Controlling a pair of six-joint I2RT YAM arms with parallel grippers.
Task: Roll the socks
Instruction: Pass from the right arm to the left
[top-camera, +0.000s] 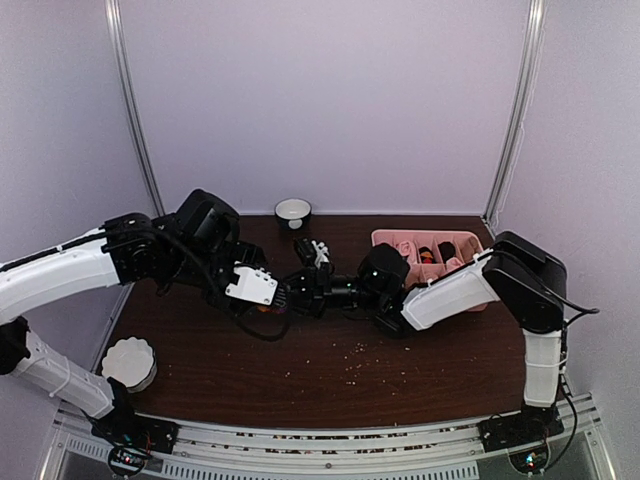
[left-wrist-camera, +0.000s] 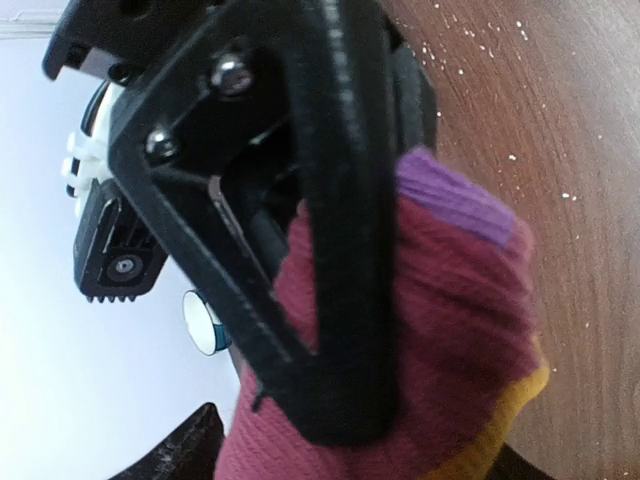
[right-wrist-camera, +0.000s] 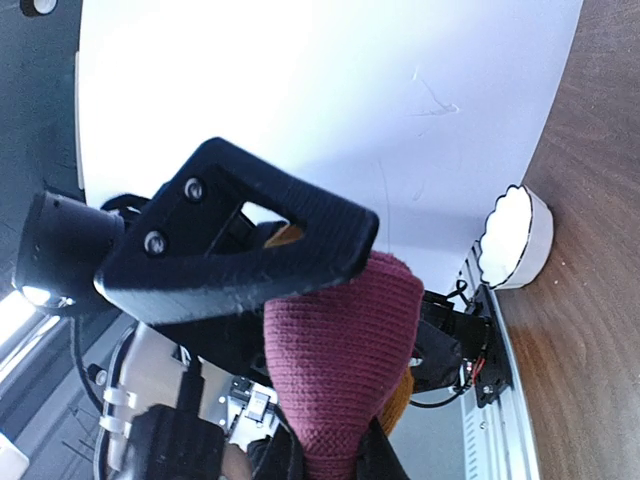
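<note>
Dark red sock (left-wrist-camera: 450, 320), right tool (top-camera: 318, 290) pinching, left tool (top-camera: 287, 298) hold unclear

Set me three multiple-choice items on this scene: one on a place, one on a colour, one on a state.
1. Where on the table does the pink divided tray stand?
A. near left corner
B. far right
C. centre

2. What colour is the cuff of the dark red sock?
A. green
B. white
C. purple

3. How is the right gripper?
A. shut on the dark red sock
B. open above the table
C. out of every view

Answers:
1 B: the top view shows it at the back on the right.
2 C: the left wrist view shows a purple band.
3 A: the right wrist view shows the fabric clamped between its fingers.
</note>
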